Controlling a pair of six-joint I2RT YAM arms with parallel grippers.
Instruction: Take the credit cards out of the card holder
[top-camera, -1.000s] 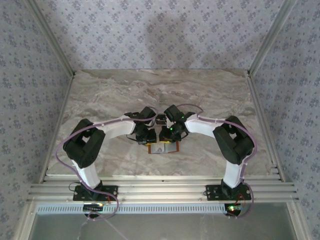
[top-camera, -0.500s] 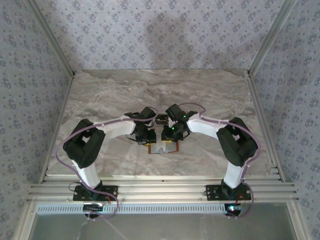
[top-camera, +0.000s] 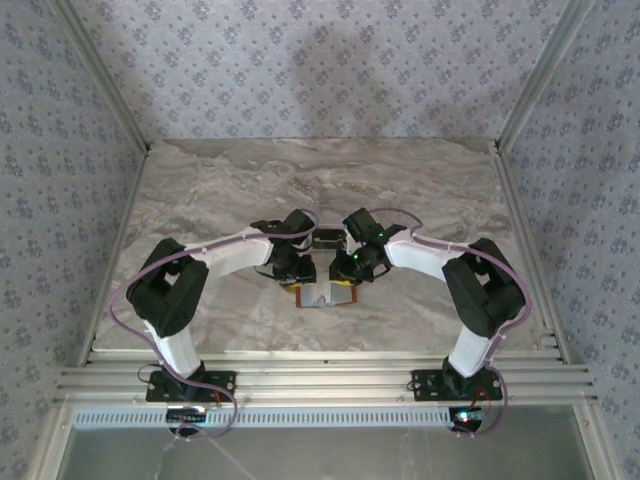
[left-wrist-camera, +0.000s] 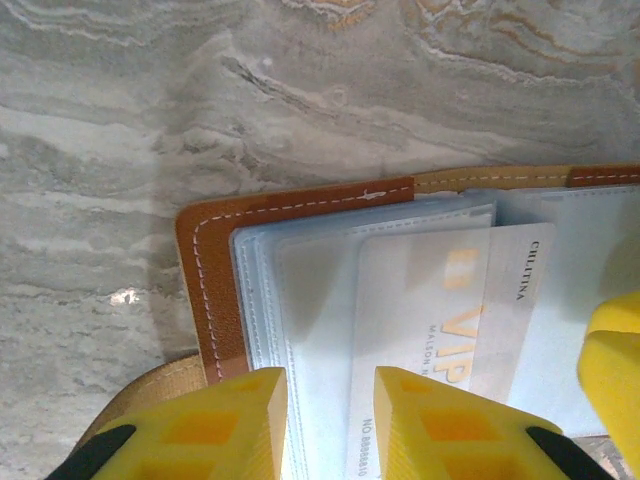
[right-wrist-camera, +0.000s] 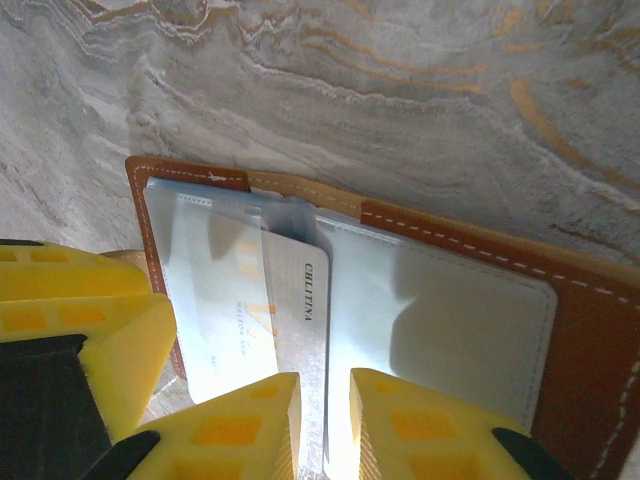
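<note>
Marble table (left-wrist-camera: 200, 100), open card holder (left-wrist-camera: 290, 205), card (left-wrist-camera: 450, 300) inside

Black-jointed white arms (top-camera: 232, 252) carry lilac cables (top-camera: 118, 292) and yellow fingers (left-wrist-camera: 440, 425).

The credit card (left-wrist-camera: 430, 300), lower right in the left wrist view, is showing gold "VIP", "MAISON", "CILLTINA" and "NO.8888…".

Stitched leather card holder (left-wrist-camera: 200, 270) — glossy plastic sleeves (left-wrist-camera: 310, 290).
</note>
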